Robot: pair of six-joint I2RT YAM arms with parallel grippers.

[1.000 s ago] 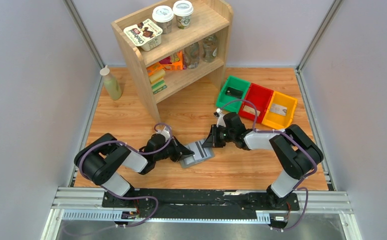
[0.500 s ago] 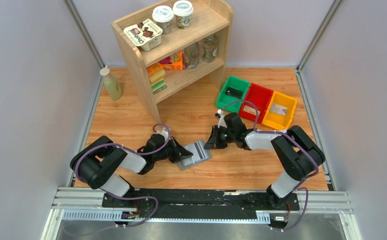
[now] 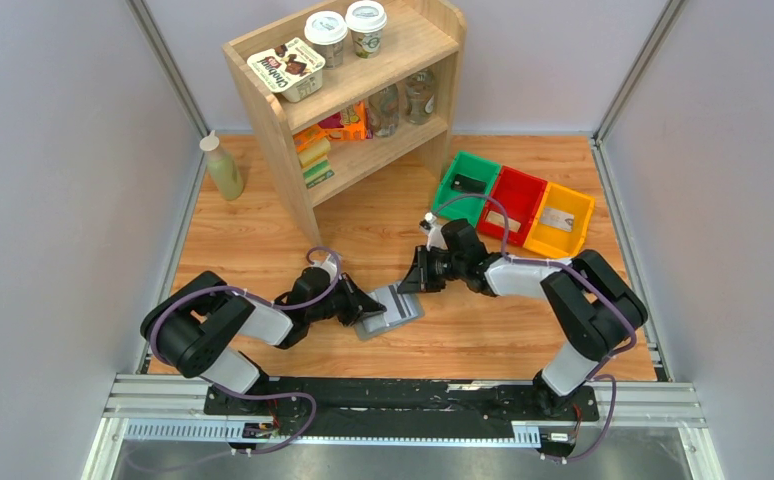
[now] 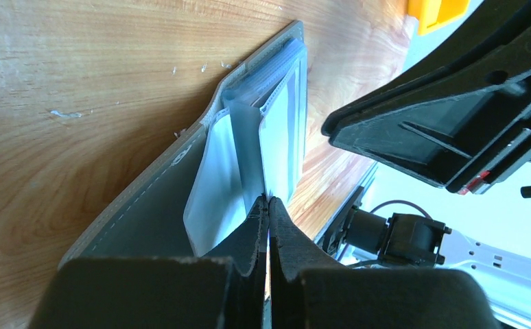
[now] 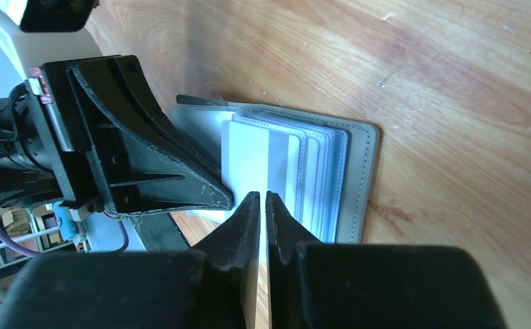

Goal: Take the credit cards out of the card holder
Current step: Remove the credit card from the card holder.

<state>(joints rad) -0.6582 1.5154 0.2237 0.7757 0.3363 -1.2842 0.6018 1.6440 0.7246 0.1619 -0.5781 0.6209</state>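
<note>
Warm wood-grain table point(image 3: 243, 240), smooth, faintly scuffed. Farther back, a row of glossy plastic bins point(image 3: 528, 185) in green, red and yellow. Near the front edge, between both arms, the card holder point(image 3: 400, 305): flat grey rectangle with a stitched border, spread open like a book, translucent pale blue pockets fanned in layers. On top, a credit card point(image 5: 256, 157), white with a grey band. Left gripper point(image 4: 268, 200) clenched, matte black fingertips point(image 4: 283, 233) meeting at a pocket leaf's edge; actual pinch impossible to tell. Right gripper point(image 5: 257, 194) nearly closed — thin slit between the tips over the card's near edge, grasp impossible to tell.
</note>
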